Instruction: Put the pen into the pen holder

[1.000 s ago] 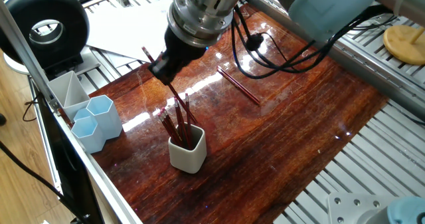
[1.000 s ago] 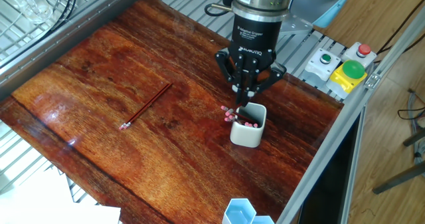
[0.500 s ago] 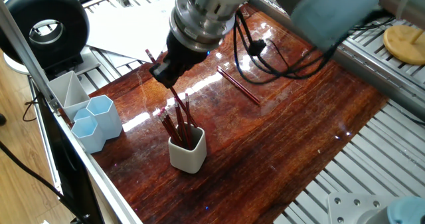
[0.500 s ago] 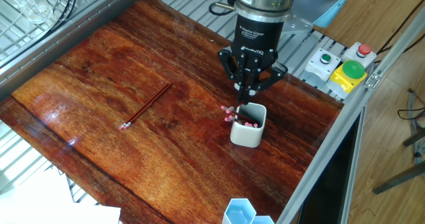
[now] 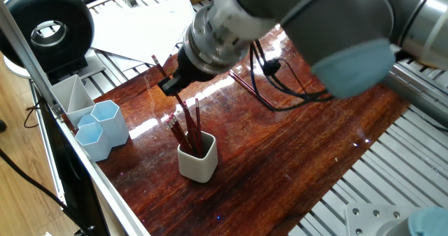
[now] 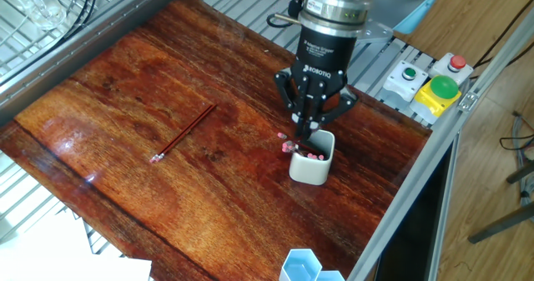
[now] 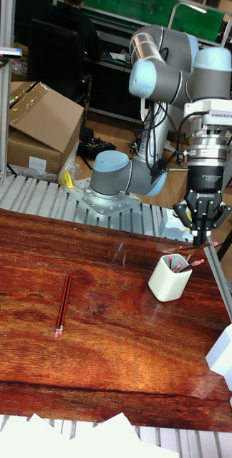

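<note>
A: What's changing vs a sec ago?

B: I'm lowering my gripper (image 6: pixel 309 132) a bit; it's sitting lower over the pen holder (image 6: pixel 312 157) than before, and in one fixed view my wrist is swinging round so the arm is covering more of the table. Cup itself isn't moving.

A: Fingers, are they holding anything?

B: They're pinched close together on a thin dark-red pen (image 5: pixel 168 78). Upper end is sticking out above the fingers in one fixed view. Lower end is running down toward the cup mouth, but it's blending w/ the pens already in there, so I can't tell if the tip is inside yet.

A: Where's the holder?

B: Near the table edge on the button-box side, directly under my gripper (image 7: pixel 204 236). Several red pens w/ pink ends are leaning in the pen holder (image 7: pixel 169 278) already, so I'm judging a good part of the job is done.

A: What's left?

B: I'm reckoning this pen isn't let go yet, so that drop is pending. Also the loose pens (image 6: pixel 183 133) are lying flat on the wood, well apart from the cup; the tall fixed view is showing two side by side (image 7: pixel 62 305). Prob those are needing fetching too.
</note>
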`<state>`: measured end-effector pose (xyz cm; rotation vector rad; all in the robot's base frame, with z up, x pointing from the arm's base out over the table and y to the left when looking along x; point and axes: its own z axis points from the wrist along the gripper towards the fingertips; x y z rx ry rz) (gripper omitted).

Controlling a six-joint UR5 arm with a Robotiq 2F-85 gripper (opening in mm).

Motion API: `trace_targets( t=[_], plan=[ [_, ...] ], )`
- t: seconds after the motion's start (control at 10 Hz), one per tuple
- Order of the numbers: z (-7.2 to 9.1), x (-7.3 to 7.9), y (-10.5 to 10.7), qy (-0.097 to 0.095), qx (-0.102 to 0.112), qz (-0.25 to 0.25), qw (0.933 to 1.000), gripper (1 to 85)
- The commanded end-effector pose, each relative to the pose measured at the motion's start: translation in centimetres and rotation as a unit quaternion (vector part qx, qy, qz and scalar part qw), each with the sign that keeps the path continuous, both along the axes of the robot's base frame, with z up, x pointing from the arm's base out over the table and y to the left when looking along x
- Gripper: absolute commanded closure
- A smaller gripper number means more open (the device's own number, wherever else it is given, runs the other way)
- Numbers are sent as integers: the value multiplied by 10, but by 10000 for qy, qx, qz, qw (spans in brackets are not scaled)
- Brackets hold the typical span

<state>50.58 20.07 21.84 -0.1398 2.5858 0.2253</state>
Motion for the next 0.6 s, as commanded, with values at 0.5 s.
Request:
trace_targets(
  t=[0.5],
  plan=[
    [-19, 1, -1, -275, -35, 4, 9996, 847]
  ],
)
